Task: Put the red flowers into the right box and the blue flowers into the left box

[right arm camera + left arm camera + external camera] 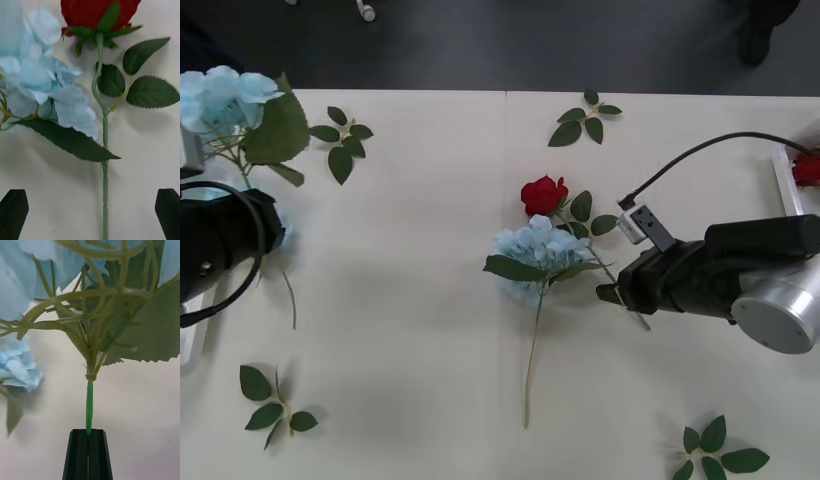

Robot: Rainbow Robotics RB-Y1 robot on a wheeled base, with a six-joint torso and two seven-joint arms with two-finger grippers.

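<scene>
Lying mid-table, the red rose [543, 194] points its bloom toward the far edge, stem running back and to the right toward the right gripper [612, 293]. Just beside it a blue hydrangea [537, 250] lies at an angle, one leaf crossing the rose's stem, its long stem trailing toward the robot. The right box [784, 180] peeks in at the table's right edge with one red bloom [808, 168] inside. In the right wrist view the black fingers [13, 212] are spread wide on either side of the rose stem [105, 176], not touching it. On the left, the left gripper [88, 453] is clamped tight on the stem of a second blue hydrangea [222, 98], held up near the table's far left corner. Loose leaf sprigs [343, 141] are scattered around.
</scene>
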